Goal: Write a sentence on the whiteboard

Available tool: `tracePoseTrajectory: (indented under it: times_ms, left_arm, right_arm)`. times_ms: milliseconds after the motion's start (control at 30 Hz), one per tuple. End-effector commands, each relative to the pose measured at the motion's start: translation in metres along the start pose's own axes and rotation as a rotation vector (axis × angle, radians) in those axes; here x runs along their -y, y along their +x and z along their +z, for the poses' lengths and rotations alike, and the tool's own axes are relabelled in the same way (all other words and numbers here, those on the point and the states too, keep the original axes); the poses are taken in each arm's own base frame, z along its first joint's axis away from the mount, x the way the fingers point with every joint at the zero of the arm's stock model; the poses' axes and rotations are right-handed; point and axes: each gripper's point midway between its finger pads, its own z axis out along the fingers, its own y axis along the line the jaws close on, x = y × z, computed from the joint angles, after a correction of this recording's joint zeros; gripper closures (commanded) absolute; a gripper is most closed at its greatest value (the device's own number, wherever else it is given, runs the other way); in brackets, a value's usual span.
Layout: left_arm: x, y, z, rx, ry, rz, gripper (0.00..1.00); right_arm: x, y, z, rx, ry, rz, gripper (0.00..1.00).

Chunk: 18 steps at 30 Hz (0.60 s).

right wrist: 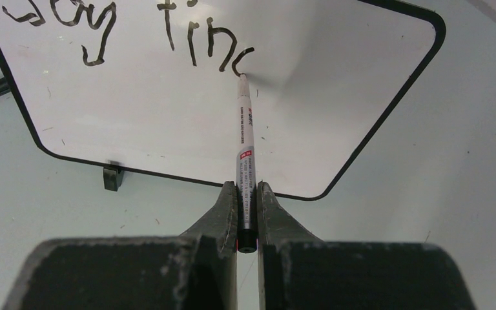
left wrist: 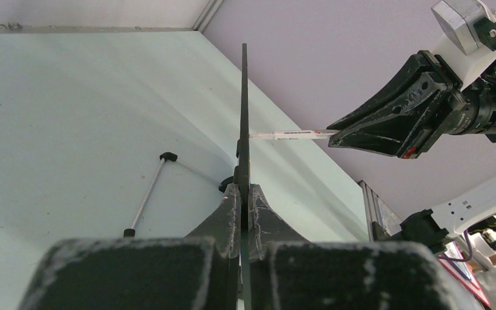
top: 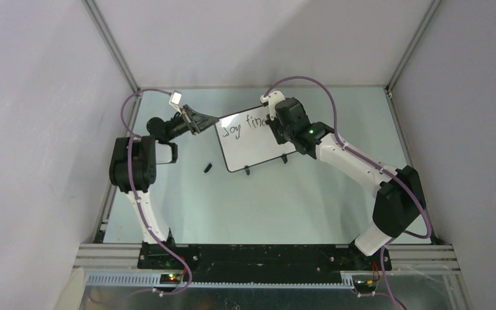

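The whiteboard (top: 253,150) stands tilted on the table and bears the sentence (top: 240,128), which reads "Joy fin" plus a part-formed letter (right wrist: 240,59). My left gripper (top: 210,121) is shut on the board's left edge; its wrist view shows the whiteboard (left wrist: 244,110) edge-on between the fingers (left wrist: 229,210). My right gripper (right wrist: 247,187) is shut on a white marker pen (right wrist: 245,139), whose tip touches the whiteboard (right wrist: 168,129) at the end of the sentence (right wrist: 97,29). The left wrist view shows the right gripper (left wrist: 333,135) and marker pen (left wrist: 290,135) meeting the board's face.
A small black marker cap (top: 208,168) lies on the table near the board's lower left corner. A black board foot (right wrist: 112,177) rests on the table. A thin rod with black ends (left wrist: 146,197) lies behind the board. Grey walls enclose the table.
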Motion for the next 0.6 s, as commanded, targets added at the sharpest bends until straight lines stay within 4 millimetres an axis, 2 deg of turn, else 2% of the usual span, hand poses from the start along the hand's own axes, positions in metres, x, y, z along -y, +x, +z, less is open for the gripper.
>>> tracePoseTrajectory:
  times_ms: [0, 567]
  left_arm:
    - [0.017, -0.009, 0.002, 0.002, 0.055, 0.105, 1.0]
    - [0.017, -0.009, 0.002, 0.001, 0.056, 0.106, 1.0]
  right_arm:
    - [0.009, -0.027, 0.001, 0.08, 0.032, 0.03, 1.0]
    - [0.015, -0.06, 0.007, 0.127, 0.037, 0.032, 1.0]
